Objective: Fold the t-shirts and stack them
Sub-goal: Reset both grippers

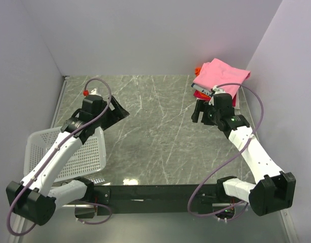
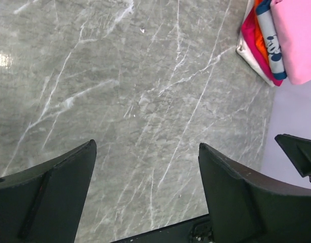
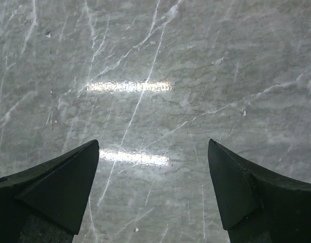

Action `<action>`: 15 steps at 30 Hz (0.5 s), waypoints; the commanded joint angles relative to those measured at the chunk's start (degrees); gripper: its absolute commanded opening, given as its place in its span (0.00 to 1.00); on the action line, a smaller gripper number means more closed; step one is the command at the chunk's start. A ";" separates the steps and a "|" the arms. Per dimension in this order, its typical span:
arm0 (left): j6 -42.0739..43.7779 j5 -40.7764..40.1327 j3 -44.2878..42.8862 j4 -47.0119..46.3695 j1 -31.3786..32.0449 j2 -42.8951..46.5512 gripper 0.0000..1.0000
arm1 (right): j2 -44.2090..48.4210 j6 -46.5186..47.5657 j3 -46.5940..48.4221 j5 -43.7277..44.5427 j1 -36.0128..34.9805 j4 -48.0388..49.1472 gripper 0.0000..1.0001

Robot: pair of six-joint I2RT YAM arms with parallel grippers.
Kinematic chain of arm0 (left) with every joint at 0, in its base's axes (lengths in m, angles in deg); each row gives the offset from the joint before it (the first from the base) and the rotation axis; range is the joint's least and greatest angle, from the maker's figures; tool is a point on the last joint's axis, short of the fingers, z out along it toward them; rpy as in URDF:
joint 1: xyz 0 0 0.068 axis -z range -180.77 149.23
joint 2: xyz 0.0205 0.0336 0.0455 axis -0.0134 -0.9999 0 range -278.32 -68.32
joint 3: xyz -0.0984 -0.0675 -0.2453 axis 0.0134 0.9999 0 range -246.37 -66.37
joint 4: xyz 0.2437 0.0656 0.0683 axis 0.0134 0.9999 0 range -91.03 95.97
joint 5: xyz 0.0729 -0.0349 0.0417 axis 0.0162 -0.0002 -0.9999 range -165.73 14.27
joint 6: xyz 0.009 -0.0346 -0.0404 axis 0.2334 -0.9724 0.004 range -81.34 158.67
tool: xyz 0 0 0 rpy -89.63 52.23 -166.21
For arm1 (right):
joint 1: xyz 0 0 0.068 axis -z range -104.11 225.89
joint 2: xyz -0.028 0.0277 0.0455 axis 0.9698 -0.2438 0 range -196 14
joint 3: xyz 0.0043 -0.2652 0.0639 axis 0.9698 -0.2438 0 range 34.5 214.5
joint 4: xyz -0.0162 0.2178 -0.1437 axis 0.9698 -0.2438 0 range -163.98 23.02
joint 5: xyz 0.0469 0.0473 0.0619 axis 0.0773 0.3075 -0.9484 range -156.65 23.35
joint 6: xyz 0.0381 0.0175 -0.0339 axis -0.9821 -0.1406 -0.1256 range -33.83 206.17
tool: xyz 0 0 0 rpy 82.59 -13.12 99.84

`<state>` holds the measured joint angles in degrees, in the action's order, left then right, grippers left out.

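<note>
A stack of folded t-shirts (image 1: 221, 77), pink on top, lies at the table's far right corner. In the left wrist view the stack (image 2: 284, 40) shows pink, orange, white and a blue-edged printed layer. My left gripper (image 1: 120, 112) hovers open and empty over the left part of the table; its jaws (image 2: 147, 147) stand wide apart over bare marble. My right gripper (image 1: 200, 112) is open and empty just in front of the stack; its jaws (image 3: 153, 144) frame bare marble.
A white plastic basket (image 1: 69, 152) stands at the near left edge under the left arm. Pale lavender walls close in the table on the left, back and right. A black rail (image 1: 155, 192) runs along the near edge between the arm bases.
</note>
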<state>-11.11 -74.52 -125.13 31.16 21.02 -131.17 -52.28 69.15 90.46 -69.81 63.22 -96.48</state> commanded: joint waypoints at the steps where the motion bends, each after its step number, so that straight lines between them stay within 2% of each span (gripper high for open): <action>1: -2.25 -1.73 0.75 1.03 0.37 4.48 0.88 | 3.35 0.49 -0.68 -0.71 -0.60 2.43 0.94; 5: -2.34 -5.86 -0.21 4.28 0.37 6.33 0.88 | 3.88 0.14 -1.03 -1.76 -0.87 3.13 0.94; 15: -1.81 -9.21 -0.74 7.18 0.37 9.94 0.89 | 3.09 0.05 0.20 -2.73 -1.57 3.74 0.94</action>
<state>-12.73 -81.27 -124.50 37.23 21.19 -122.63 -49.57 69.13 89.63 -72.13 62.17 -95.16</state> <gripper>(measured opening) 0.885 0.938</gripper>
